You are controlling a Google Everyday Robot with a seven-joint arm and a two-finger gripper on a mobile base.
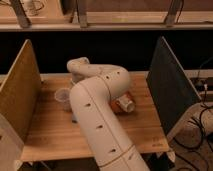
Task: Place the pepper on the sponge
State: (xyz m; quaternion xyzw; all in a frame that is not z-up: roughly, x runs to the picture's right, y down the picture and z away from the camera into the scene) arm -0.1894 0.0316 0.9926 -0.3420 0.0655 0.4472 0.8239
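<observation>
My white arm [97, 115] rises from the front edge and bends back to the left, covering the middle of the wooden table [140, 127]. Its wrist [78, 67] ends at the back left. The gripper hangs below that wrist, behind the arm and hidden from view; it is shut. The pepper is hidden. A sliver of the blue-grey sponge [74, 118] shows at the arm's left edge, just in front of the cup.
A clear plastic cup [63, 95] stands left of the arm. A reddish-brown round object with a white end [125, 104] lies to the arm's right. A tan panel [17, 97] walls the left side and a dark panel [170, 85] the right.
</observation>
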